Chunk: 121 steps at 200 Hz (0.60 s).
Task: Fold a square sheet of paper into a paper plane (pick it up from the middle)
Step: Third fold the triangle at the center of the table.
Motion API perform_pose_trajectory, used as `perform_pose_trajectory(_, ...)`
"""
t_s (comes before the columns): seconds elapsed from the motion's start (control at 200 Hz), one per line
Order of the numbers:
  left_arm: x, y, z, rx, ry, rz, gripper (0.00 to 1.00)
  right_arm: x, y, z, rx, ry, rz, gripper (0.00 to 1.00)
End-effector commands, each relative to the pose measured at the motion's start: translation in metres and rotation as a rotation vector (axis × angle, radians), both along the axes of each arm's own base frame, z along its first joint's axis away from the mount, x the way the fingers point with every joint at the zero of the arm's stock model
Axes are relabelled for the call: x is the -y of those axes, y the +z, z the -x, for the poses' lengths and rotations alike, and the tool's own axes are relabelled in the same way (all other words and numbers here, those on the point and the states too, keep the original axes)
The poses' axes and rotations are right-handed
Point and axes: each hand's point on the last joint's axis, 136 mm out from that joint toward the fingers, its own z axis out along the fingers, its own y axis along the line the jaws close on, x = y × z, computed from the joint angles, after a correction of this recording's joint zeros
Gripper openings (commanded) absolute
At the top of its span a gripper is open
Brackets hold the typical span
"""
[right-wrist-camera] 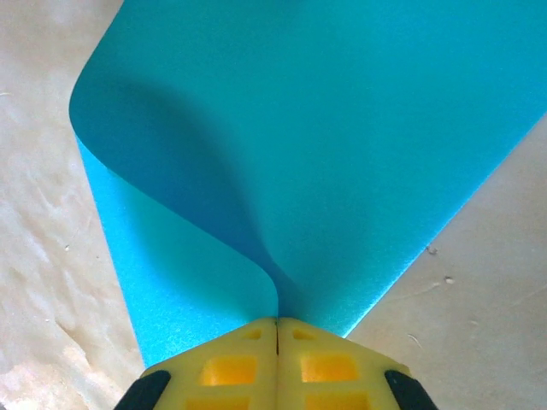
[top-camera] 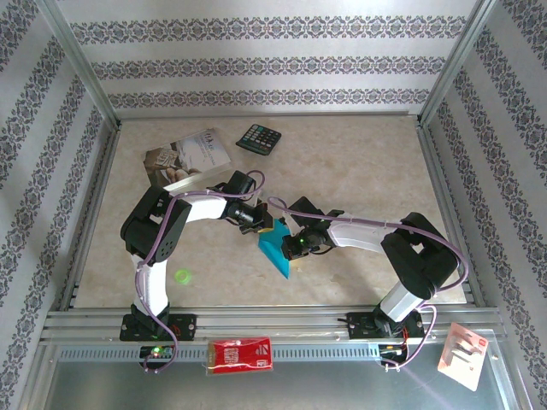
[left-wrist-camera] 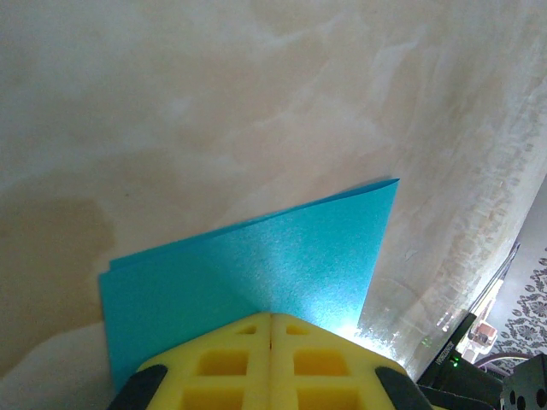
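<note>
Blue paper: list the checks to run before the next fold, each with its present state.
1. Grip: right gripper shut on the blue paper: ok.
2. Hold: left gripper shut at the paper's edge, pinching or only pressing: cannot tell.
3. Fold lying flat: not ok, the top layer bulges in a curl at the right gripper.
4. Room: book and calculator lie apart from the paper, at the far side: ok.

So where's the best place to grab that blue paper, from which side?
Probably an edge, coming in low from the side. The blue paper is thin and folded over, so only edges give something to pinch; the left pincer and right pincer are each shut on one.
</note>
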Motion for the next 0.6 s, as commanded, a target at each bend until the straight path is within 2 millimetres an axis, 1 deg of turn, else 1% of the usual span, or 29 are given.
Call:
perform_pose_trajectory(0.0, -0.014, -0.028, 0.019, -0.088, -0.002, -0.076, 0.01, -0.007, 0.007, -0.001, -0.016, -0.008, -0.028, 0.01)
perform_pose_trajectory(0.18, -0.014, -0.028, 0.019, -0.090, -0.001, -0.077, 0.01, -0.008, 0.004, -0.003, -0.021, -0.009, -0.022, 0.01)
perform_pose_trajectory(0.36, -0.014, -0.028, 0.019, -0.090, 0.000, -0.075, 0.01, 0.000, -0.004, -0.002, -0.021, -0.015, 0.012, 0.01)
perform_pose_trajectory(0.6, -0.014, -0.028, 0.019, -0.089, -0.004, -0.077, 0.01, 0.000, -0.002, -0.006, -0.013, -0.020, 0.013, 0.00)
